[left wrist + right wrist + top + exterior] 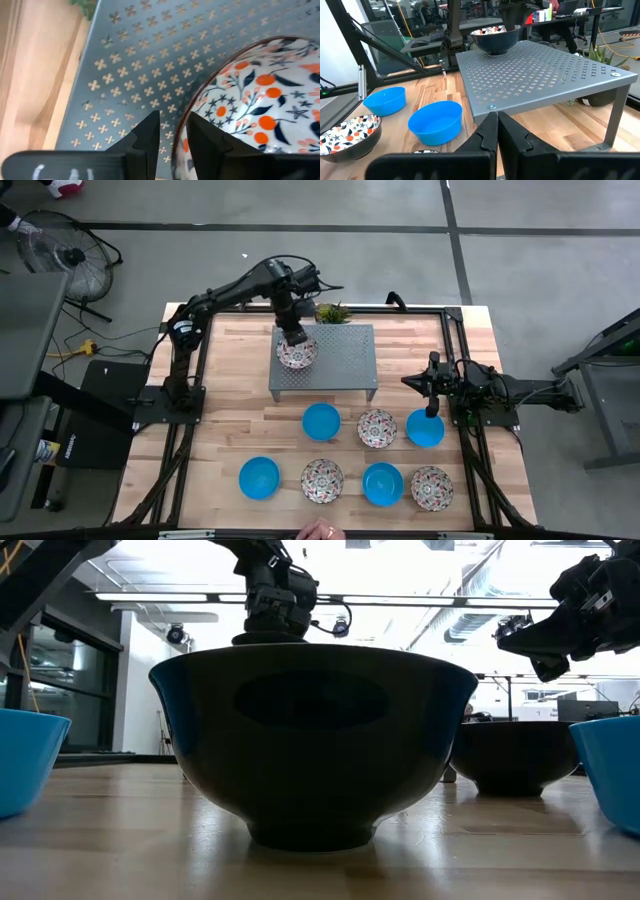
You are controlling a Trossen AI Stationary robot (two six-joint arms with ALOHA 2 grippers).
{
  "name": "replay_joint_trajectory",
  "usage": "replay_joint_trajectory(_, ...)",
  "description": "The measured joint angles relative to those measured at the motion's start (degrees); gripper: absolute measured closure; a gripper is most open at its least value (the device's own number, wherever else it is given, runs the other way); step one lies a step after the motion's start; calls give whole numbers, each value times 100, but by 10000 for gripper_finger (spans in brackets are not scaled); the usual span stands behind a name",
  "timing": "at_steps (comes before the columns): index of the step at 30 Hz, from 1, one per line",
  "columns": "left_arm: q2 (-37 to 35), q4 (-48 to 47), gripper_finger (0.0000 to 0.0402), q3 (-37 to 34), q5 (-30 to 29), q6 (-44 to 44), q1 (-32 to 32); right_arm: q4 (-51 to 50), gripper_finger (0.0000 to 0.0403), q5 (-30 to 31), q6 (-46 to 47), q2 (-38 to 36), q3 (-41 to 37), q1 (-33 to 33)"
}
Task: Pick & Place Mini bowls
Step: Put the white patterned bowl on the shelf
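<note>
Up on the perforated grey metal shelf (340, 352), the left gripper (295, 338) stands over a floral mini bowl (297, 354), its fingers (150, 132) parted a little and set astride the bowl's rim, one finger outside the wall and the other inside; whether they still pinch the rim cannot be told. That bowl rests on the shelf top, toward the shelf's left end, with a small green plant (332, 312) just beyond the shelf's far edge. The right gripper (433, 380) waits above the table (230, 395) at its right side, its fingers (490, 131) closed on nothing and pointing toward the shelf. Nearest those closed fingers lies a blue mini bowl (425, 428), almost beneath them, with a floral mini bowl (377, 428) and another blue one (321, 421) in a row beside it, in front of the shelf. Farther from both sets of fingers, along the table's near edge, sits a second row: a blue bowl (259, 477), a floral bowl (322, 480), a blue bowl (383, 484) and a floral bowl (432, 488). A person's hand (318, 531) shows at the near edge of the table.
</note>
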Motion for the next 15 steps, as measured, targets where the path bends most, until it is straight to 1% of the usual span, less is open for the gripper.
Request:
replay_joint_trajectory(5,0,82,308,35,14,28,-47,0,402,1,0,0,0,1)
replay_joint_trajectory(15,-7,69,308,651,-91,262,-84,1,402,2,0,0,0,0)
